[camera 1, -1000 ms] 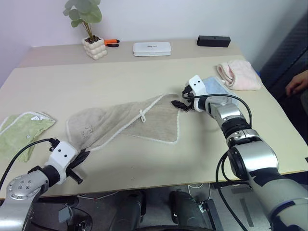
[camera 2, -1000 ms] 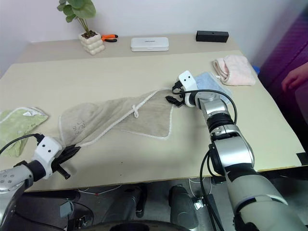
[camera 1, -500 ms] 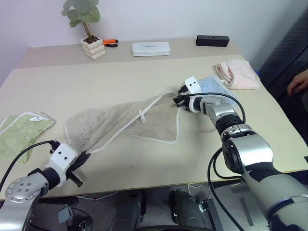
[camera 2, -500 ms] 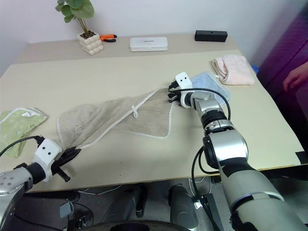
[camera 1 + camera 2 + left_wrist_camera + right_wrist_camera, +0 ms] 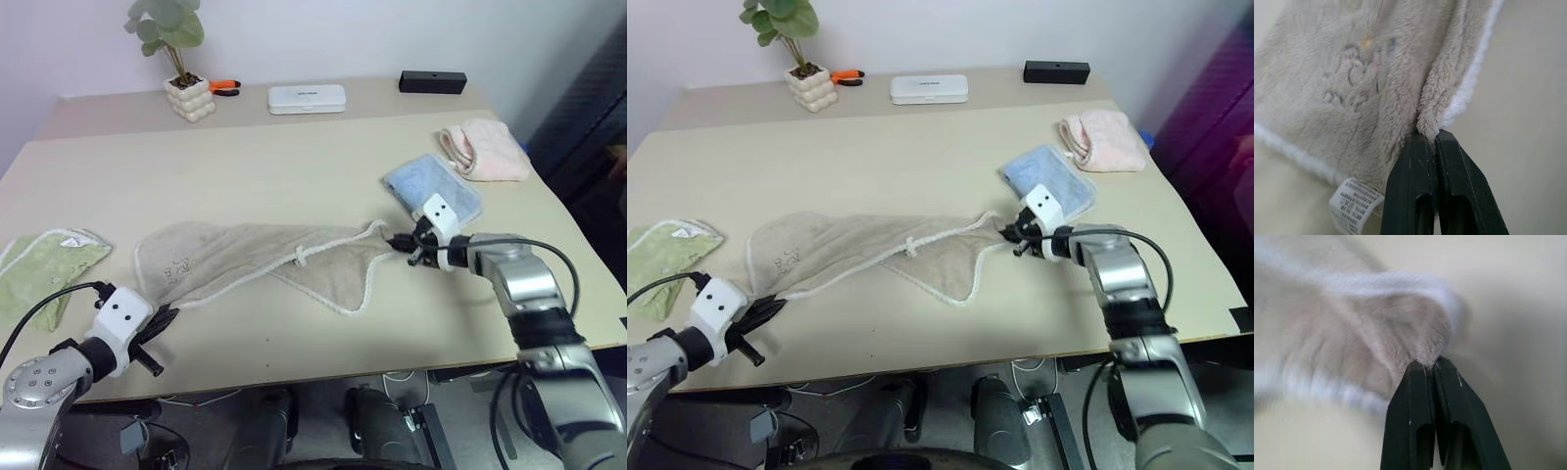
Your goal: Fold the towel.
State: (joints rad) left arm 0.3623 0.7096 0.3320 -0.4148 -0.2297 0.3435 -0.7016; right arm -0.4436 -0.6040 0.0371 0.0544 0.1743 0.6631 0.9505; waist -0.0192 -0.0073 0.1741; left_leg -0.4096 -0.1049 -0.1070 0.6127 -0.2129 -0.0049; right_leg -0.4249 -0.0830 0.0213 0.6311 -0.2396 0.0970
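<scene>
While pinched at 2 opposite corners, towel (image 5: 265,259) stretched long across the near half of table (image 5: 294,162) — long axis running left to right. Left gripper (image 5: 165,319) clamped tight on the near-left corner by the embroidered mark; right gripper (image 5: 404,243) pinched together on the right corner tip. Cloth fairly taut but folded diagonally between the 2. Likely next — pulling apart to flatten before any fold.

Bare worktop (image 5: 294,162) spans the middle of the frame, open for passage. Obstacles: beige towel (image 5: 255,257) stretched across lower centre, green cloth (image 5: 39,269) at left edge, blue towel (image 5: 431,184) and pink towel (image 5: 485,149) upper right, plant pot (image 5: 191,98) along the top.
</scene>
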